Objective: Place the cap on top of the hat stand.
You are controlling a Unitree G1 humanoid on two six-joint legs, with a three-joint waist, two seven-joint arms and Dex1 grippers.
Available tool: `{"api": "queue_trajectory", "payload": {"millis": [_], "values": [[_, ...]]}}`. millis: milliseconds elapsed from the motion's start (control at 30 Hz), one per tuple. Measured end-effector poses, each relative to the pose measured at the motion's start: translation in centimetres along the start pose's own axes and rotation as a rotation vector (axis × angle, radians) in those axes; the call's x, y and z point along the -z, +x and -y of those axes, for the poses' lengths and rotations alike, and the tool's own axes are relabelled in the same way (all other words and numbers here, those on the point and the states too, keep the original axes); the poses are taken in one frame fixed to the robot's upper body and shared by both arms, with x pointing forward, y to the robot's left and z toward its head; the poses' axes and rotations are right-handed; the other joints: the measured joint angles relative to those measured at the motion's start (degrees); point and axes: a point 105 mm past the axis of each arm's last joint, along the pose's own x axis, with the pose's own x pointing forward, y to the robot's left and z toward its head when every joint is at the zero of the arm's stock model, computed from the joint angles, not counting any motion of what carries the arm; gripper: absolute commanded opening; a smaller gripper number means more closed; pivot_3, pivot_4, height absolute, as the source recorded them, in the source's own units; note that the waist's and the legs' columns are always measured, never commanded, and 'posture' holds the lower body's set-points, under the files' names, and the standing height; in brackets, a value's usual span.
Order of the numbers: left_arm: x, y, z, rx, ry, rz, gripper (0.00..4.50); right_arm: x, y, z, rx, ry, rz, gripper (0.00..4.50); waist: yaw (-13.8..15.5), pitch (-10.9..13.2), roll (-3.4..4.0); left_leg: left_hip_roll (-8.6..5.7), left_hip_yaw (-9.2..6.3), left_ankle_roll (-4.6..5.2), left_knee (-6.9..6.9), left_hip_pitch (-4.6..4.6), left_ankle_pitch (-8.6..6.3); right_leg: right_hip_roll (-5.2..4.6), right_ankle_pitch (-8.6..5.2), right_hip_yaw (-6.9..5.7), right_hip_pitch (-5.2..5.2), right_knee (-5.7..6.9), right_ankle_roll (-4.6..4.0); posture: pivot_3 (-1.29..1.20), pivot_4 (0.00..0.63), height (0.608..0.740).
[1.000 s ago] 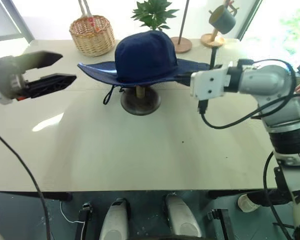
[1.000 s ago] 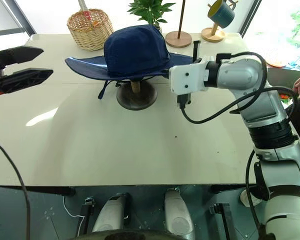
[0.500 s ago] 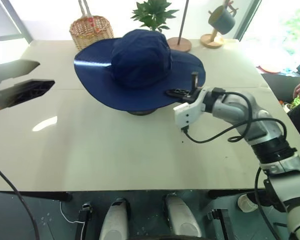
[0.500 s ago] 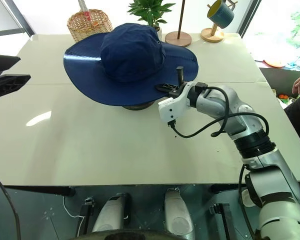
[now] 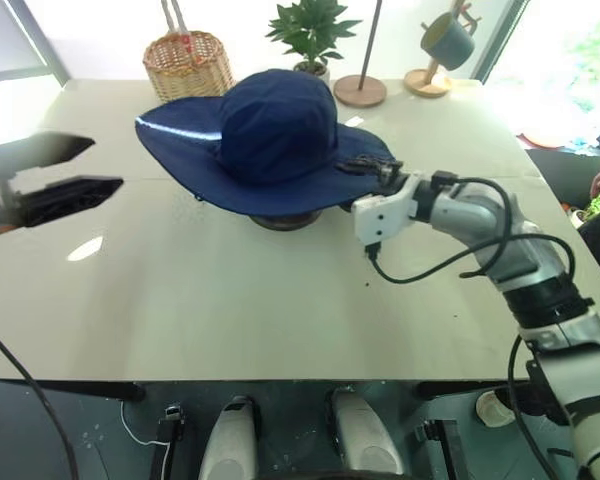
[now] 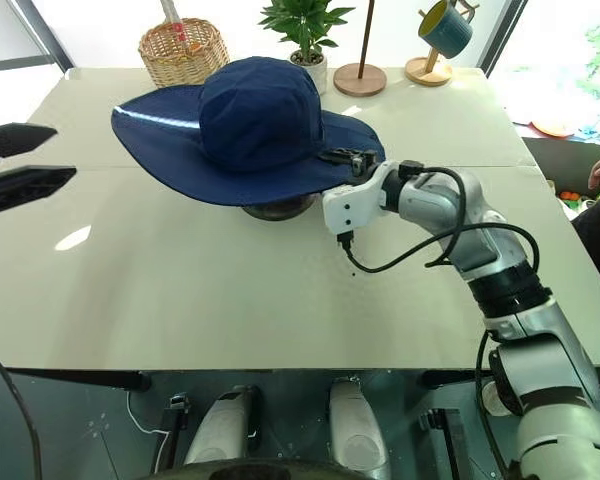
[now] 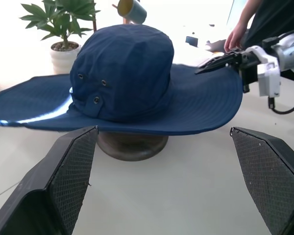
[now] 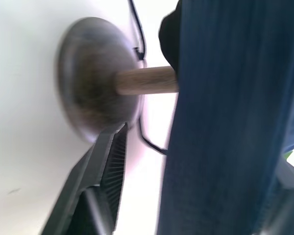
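Cap (image 5: 275,140) sits on the hat stand (image 5: 287,217), brim covering all but its base. Right gripper (image 6: 348,158) at the brim's right edge, jaws parted around the brim. Left gripper (image 5: 70,168) well left of cap, jaws wide, empty.

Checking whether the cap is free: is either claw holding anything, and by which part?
Nothing looks held. The right claw stands open astride the brim edge of the cap; the left claw is open and empty.

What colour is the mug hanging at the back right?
Dark green with a yellow inside, mug; clearest in the right eye view.
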Motion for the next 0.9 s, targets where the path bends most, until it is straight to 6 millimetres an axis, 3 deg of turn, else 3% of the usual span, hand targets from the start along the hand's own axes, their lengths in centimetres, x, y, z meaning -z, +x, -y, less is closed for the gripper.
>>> {"api": "queue_trajectory", "payload": {"millis": [67,167,200,233,333,433,533,733,900], "values": [[0.1,0.1,0.0,0.004,0.007,-0.003,4.50,0.3,-1.1,-0.1,-0.013,0.029,-0.012,3.02,-0.02,0.00,0.00,0.00,0.00,0.00,0.01,0.00,0.00,0.00,0.00,0.00,0.00,0.00,0.00,0.00,0.150,0.740],[0.2,0.1,-0.3,0.000,0.013,-0.001,4.50,0.8,-2.6,0.9,0.026,0.066,-0.025,3.85,-0.12,0.00,0.00,0.01,0.02,0.00,0.01,0.07,0.00,0.01,-0.06,0.00,0.01,0.01,-0.12,0.00,0.150,0.740],[0.3,0.2,-0.5,-0.002,0.011,0.000,4.50,0.9,-3.0,1.5,0.056,0.085,-0.028,4.38,-0.16,0.00,0.00,0.01,0.02,0.00,0.00,0.10,0.00,0.01,-0.05,0.01,0.02,0.02,-0.13,0.00,0.150,0.740],[0.4,0.3,-0.5,0.002,0.008,-0.002,4.50,0.9,-3.2,2.0,0.077,0.089,-0.027,4.45,-0.16,0.00,0.00,0.01,0.01,0.00,0.00,0.11,0.00,0.02,-0.05,0.00,0.02,0.04,-0.13,0.00,0.150,0.740],[0.3,0.7,-0.6,0.012,0.015,0.007,4.50,0.0,-3.2,2.2,0.083,0.054,-0.005,4.45,-0.09,0.00,0.00,0.01,0.03,0.00,0.01,0.10,0.00,0.02,-0.05,0.00,0.02,0.04,-0.12,0.00,0.150,0.740],[0.4,0.7,-0.8,0.014,0.008,0.003,4.50,-0.3,-4.0,1.0,0.015,0.112,0.015,4.45,0.14,0.00,0.00,0.00,0.02,0.00,0.00,0.06,0.00,0.01,-0.04,0.00,0.03,0.03,-0.09,0.00,0.150,0.740],[1.0,0.1,-1.3,-0.010,0.007,-0.030,4.50,0.7,-6.8,1.2,-0.032,0.305,0.011,4.45,0.23,0.02,0.04,-0.03,0.04,0.00,0.03,0.00,0.00,-0.06,-0.05,0.01,0.03,-0.01,-0.12,0.00,0.150,0.740],[1.9,-1.9,-2.3,-0.082,0.028,-0.070,4.50,3.8,-14.2,5.2,-0.042,0.743,-0.013,4.45,-0.16,0.02,0.04,0.04,0.12,0.01,-0.02,0.32,0.00,-0.03,-0.13,0.02,0.18,-0.02,-0.33,0.00,0.150,0.740],[2.2,-2.5,-2.7,-0.099,0.051,-0.095,4.50,4.9,-16.9,5.3,-0.163,1.074,0.026,4.45,-0.23,0.07,0.12,0.05,0.22,0.01,-0.06,0.38,0.00,-0.04,-0.16,0.08,0.17,-0.03,-0.38,0.00,0.150,0.740]]}}
